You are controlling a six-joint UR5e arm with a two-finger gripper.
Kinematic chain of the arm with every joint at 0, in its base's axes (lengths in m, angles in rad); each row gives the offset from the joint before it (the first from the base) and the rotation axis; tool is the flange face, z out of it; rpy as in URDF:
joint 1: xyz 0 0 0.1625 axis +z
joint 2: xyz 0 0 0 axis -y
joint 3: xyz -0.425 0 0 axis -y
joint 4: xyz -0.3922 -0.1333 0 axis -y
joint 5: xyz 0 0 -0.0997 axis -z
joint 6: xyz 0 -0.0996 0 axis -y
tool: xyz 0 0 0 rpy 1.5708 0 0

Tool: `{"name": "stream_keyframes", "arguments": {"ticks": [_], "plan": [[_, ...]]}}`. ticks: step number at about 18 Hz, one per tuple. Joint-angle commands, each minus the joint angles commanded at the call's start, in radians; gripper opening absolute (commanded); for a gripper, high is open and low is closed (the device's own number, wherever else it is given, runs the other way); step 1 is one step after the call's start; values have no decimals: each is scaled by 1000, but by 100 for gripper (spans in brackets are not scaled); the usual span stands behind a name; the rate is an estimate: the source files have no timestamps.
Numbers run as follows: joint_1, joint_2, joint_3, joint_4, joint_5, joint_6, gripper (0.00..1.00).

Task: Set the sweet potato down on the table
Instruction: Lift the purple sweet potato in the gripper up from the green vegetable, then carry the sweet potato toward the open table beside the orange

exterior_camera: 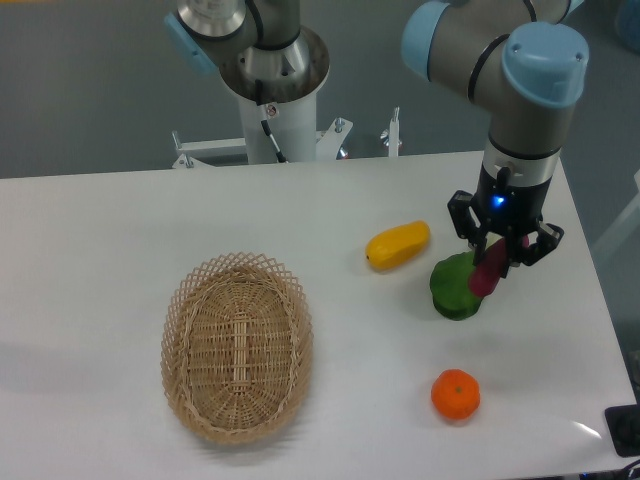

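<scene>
Gripper (497,252) clenched on sweet potato (489,270), held tilted just above green veg (455,288), prob w/ counter (120,220) placement pending.

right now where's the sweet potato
The sweet potato is held in the claw on the camera view's right, just over the green vegetable, above the orange.

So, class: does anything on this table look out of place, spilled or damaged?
Nothing stands out. The basket, yellow vegetable, green vegetable and orange lie intact on the table; the gripper holds the sweet potato.
</scene>
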Motion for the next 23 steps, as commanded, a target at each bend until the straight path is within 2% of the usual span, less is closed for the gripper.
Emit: {"name": "stream_keyframes", "arguments": {"ticks": [9, 13, 16, 23], "plan": [[-3, 0, -9, 0, -2, -9, 25], [-15, 2, -29, 14, -6, -84, 25], [-61, -2, -46, 55, -2, -139, 25], [-175, -49, -55, 201, -2, -420, 25]]}}
